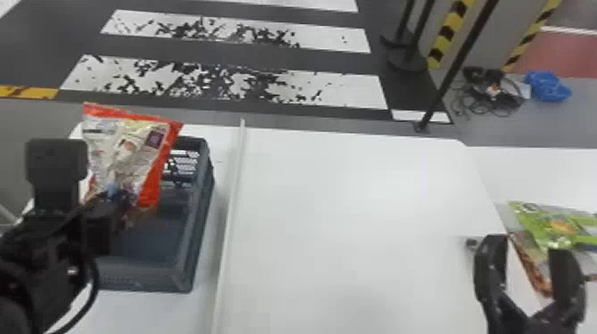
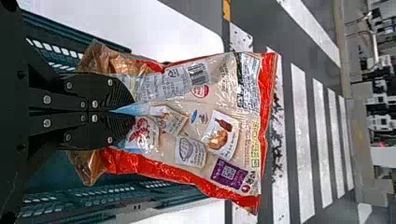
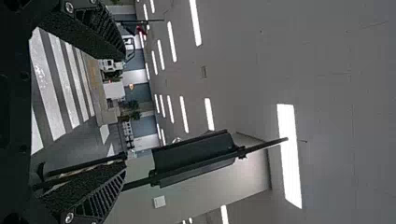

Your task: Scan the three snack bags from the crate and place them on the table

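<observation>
A: Where is the red and cream snack bag [image 1: 126, 155]?

B: It is up over the dark crate [image 1: 142, 277], on the left side of the head view; the left tool [image 1: 120, 202] has its two black fingers pressed on the low part of it; they pinch it tight, and the rest of the bag sticks up past the fingers.

A: What can you see on the bag in the left wrist view?

B: There is a barcode [image 2: 198, 74], and little food pictures too; the edges are red; the end by the fingers is brown and crinkly.

A: And the right tool [image 1: 527, 246]?

B: Its two fingers are spread wide, with a gap between them; it is over on the right side of the head view, near the green snack bag [image 1: 562, 226]; that bag lies on the white tabletop [image 1: 355, 200], on top of what looks like a brown and red bag [image 1: 528, 260]; I cannot tell if the right tool touches them.

A: What else is there?

B: A long pale strip [image 1: 232, 195] runs beside the crate; on the floor, past the tabletop, there are black wires [image 1: 491, 91] and a blue thing [image 1: 546, 85], just beside each other.
</observation>
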